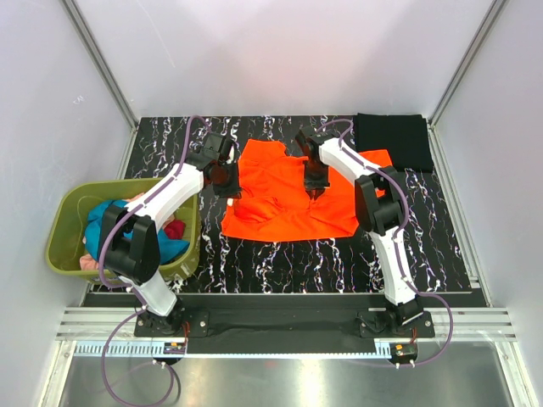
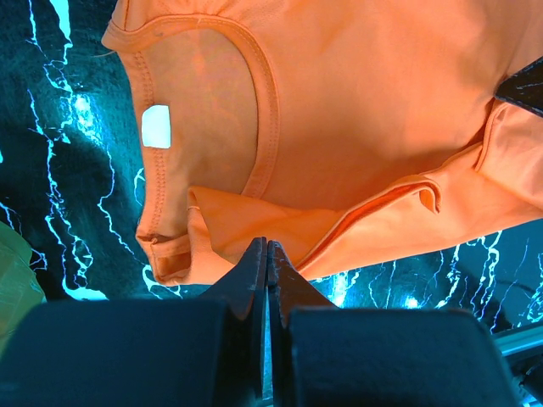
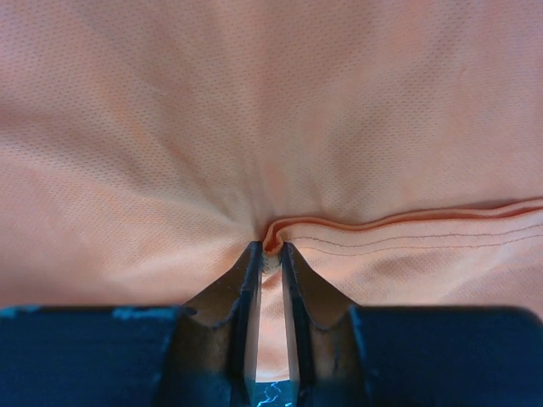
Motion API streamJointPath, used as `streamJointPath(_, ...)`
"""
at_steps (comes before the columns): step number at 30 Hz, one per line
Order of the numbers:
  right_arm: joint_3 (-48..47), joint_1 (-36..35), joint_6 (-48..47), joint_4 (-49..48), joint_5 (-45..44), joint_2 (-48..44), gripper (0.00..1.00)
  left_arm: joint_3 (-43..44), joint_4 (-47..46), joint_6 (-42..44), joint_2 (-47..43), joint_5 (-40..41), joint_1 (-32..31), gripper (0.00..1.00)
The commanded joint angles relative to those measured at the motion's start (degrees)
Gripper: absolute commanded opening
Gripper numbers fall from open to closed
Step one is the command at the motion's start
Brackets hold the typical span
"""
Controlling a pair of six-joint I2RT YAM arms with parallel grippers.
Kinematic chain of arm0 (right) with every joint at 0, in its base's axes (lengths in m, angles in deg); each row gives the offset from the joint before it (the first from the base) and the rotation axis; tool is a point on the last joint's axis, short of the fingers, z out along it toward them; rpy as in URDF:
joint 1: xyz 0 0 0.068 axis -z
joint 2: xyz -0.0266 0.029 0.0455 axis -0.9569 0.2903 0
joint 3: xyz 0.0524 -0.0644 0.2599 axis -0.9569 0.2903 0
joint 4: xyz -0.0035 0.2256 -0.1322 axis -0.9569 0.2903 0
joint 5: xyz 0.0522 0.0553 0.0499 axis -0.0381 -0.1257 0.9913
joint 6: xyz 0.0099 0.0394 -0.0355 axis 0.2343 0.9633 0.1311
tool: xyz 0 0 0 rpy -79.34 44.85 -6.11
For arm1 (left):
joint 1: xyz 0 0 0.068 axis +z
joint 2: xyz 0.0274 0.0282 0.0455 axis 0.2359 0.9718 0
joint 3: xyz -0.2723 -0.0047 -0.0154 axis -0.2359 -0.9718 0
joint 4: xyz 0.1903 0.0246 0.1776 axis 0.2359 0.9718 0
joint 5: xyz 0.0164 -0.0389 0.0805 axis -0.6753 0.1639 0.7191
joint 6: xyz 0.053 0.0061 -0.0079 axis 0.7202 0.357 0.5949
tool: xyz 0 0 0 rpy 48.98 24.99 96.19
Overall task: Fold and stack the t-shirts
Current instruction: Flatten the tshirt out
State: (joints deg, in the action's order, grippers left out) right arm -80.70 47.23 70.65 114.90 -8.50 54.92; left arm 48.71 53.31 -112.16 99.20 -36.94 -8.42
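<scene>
Orange t-shirt [image 1: 271, 203], a plain bright short-sleeved cloth one, lies spread out in the middle of the black white-veined table [image 1: 280, 254], its collar towards the left and one sleeve reaching right under the right arm. A folded black cloth shirt [image 1: 392, 140] sits at the far right corner. The olive-green plastic basket [image 1: 64, 229] holding teal, pink and red shirts stands at the left.

The right gripper [image 3: 271, 248] is down on the middle of the shirt. Its jaws are parted by only a narrow slit, and a ridge of stitched hem sits in their mouth. It looks lodged rather than clamped. If the arm rises with so little clearance, the hem could ride up with the tips and pull the layer out of place.

The left gripper [image 2: 267, 246] has its jaws pressed fully together at the shirt's left edge, above a crumpled, doubled-over sleeve beside the collar. No cloth shows between them. A sideways move from there would pass over that bunch. If the sleeve is left rumpled, any fold made over it would probably come out lumpy and crooked, and it would then sit unevenly on the black shirt.
</scene>
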Motion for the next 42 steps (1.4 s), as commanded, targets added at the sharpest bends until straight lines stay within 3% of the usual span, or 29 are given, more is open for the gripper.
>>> streamJointPath(1,0.35,0.75,0.48,-1.09,1.89,-4.72,0.23,-0.42,-2.32,0.79,-2.34,-0.85,-0.17,0.00)
streamJointPath(5,1.40,1.02,0.74,-1.70,2.60,-5.25,0.18,-0.42,-2.50,0.79,-2.25,-0.94,-0.17,0.00)
streamJointPath(8,1.93,1.19,0.92,-1.62,2.78,-5.34,0.00,-0.42,-2.50,0.88,-2.34,-0.94,-0.17,0.00)
streamJointPath(15,1.66,3.38,1.45,2.69,-1.96,-12.09,0.00,1.42,-0.92,1.05,-5.06,1.60,-0.17,0.00)
streamJointPath(25,14.31,17.17,2.24,4.01,-9.88,-40.90,0.00,6.96,3.56,-1.23,-17.35,7.84,-0.17,0.00)
streamJointPath(32,18.97,21.05,2.59,4.71,-14.71,-55.33,0.00,10.03,4.01,-2.99,-28.17,9.08,-0.17,0.00)
streamJointPath(42,10.55,22.37,4.43,10.16,-18.24,-71.86,0.00,20.75,3.92,1.04,-40.47,6.27,-0.17,0.00)
